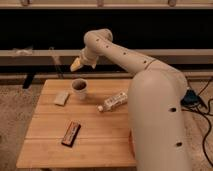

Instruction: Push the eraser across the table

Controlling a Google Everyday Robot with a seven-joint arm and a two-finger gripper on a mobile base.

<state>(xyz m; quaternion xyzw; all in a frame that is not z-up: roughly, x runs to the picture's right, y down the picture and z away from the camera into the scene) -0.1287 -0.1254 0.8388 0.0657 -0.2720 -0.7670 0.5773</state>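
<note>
- Camera view: a light wooden plank-top table [100, 147] fills the lower left, seen from above its near edge.
- The robot's thick cream-coloured arm [155, 100] rises at the right, bends at an elbow, and reaches left over the far side of the table.
- The arm ends in the gripper [76, 64], which has a yellowish tip. It hangs in the air above the table's far edge, just above a white cup [79, 88] and not touching it.
- The gripper is wide open.
- The eraser [71, 133], a flat reddish bar with dark edges, lies slightly diagonal on the front left part of the table, well apart from the gripper.
- The cup stands upright; a small beige block [61, 98] lies just left of it.
- A small bottle [112, 101] lies on its side right of the cup, near the arm.
</note>
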